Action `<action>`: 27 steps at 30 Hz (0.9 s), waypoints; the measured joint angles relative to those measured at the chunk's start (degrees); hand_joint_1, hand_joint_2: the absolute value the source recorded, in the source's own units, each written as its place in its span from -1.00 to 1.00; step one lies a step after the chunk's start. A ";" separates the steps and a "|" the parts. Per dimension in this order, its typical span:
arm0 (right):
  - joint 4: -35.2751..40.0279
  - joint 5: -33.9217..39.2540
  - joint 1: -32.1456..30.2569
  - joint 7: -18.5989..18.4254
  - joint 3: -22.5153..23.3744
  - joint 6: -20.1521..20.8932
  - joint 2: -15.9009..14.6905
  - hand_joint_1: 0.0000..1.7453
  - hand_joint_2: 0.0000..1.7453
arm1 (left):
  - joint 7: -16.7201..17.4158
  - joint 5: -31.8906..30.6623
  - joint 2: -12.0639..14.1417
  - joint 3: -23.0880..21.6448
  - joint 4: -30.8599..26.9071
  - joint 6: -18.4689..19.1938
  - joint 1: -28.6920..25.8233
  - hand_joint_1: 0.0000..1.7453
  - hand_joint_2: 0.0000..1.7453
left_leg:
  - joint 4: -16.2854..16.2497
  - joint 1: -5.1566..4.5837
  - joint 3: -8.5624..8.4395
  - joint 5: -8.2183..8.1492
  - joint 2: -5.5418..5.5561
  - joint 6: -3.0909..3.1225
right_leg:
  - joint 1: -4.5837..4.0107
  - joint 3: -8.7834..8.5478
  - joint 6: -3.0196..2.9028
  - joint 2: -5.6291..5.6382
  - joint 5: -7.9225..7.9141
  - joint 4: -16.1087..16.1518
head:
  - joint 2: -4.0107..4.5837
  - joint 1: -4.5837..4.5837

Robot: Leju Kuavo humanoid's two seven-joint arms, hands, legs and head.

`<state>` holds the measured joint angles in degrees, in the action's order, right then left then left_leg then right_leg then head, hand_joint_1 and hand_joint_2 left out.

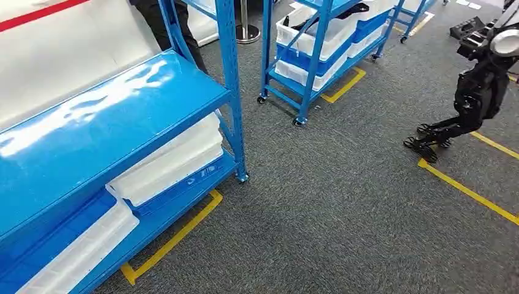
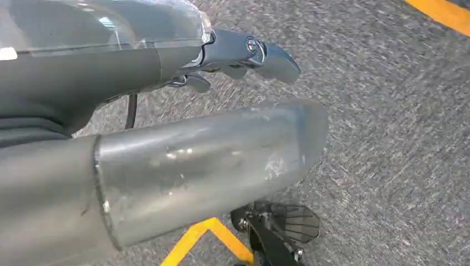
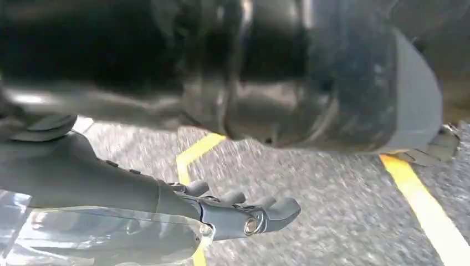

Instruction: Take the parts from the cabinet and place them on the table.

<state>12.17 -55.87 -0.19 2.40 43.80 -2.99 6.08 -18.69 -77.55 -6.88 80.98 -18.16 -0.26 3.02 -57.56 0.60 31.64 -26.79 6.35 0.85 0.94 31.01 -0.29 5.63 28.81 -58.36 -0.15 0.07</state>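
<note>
Left hand: the left hand (image 2: 233,58) hangs over grey carpet (image 2: 388,111), its fingers (image 2: 274,60) stretched out nearly straight and close together, holding nothing and touching nothing; the thick grey thumb (image 2: 210,166) lies alongside them, apart from them.
Under the left hand: a yellow floor line (image 2: 205,238) runs on the carpet below the thumb.
Right hand: the right hand (image 3: 238,213) also hangs over the carpet, its fingers (image 3: 277,209) slightly curled and apart from one another, with nothing in them and nothing against them.
Beyond the right hand: one yellow floor line crosses the carpet past the fingertips.
Cabinet: in the head view a blue rack (image 1: 229,73) stands at the left, with white trays (image 1: 177,159) on its lower shelf; I cannot tell what lies in them.
Parts: not to be made out; a second blue rack (image 1: 312,67) farther back carries white bins (image 1: 318,33) with a dark item in the top one.
Far right: another dark robot (image 1: 477,92) stands by a yellow line.
</note>
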 joint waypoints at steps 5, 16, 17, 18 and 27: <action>0.00 -0.07 0.37 0.07 0.02 0.11 0.20 -1.00 -1.00 | -0.02 -0.02 0.31 0.00 0.02 -0.20 -0.35 -1.00 -1.00 | -0.89 0.34 0.95 -0.67 -2.25 -1.53 | 0.02 -0.51 -1.41 -3.78 -0.58 0.98 | 0.00 0.00; -0.09 -0.15 0.35 0.04 0.02 0.66 0.70 -1.00 -1.00 | -0.02 -0.39 0.63 0.00 0.13 -0.17 0.12 -1.00 -1.00 | 0.57 -0.18 -1.21 -0.84 -9.29 -0.98 | -0.95 -1.08 -0.81 -11.82 0.40 0.55 | 0.00 -0.04; -0.09 -0.17 0.61 0.04 0.02 0.72 0.70 -1.00 -1.00 | -0.02 -0.39 0.68 0.00 0.15 -0.20 -0.06 -1.00 -1.00 | 0.56 -0.28 -0.97 -0.85 -8.88 -0.82 | -0.88 -1.26 -0.55 -12.19 0.44 0.57 | 0.00 -0.04; -0.09 -0.17 0.84 0.02 0.02 0.83 0.72 -1.00 -1.00 | -0.02 -0.39 0.74 0.00 0.15 -0.20 -0.22 -1.00 -1.00 | 0.57 -0.40 -0.93 -0.85 -8.46 -0.57 | -0.78 -1.46 -0.34 -12.61 0.38 0.74 | 0.00 -0.04; -0.17 -0.17 0.70 -0.02 0.02 0.83 0.72 -1.00 -1.00 | 0.00 -0.39 0.74 0.00 0.26 -0.20 -0.07 -1.00 -1.00 | 1.10 0.39 -1.24 0.13 -2.79 0.58 | 0.04 4.76 0.98 -5.73 4.81 -12.26 | 0.00 0.02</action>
<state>12.00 -56.04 0.50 2.38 43.82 -2.16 6.80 -18.69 -77.94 -6.14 80.98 -17.90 -0.46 2.95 -56.45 0.99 30.39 -26.65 3.56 1.42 0.98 35.77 0.69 -0.10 33.62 -70.62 -0.15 0.09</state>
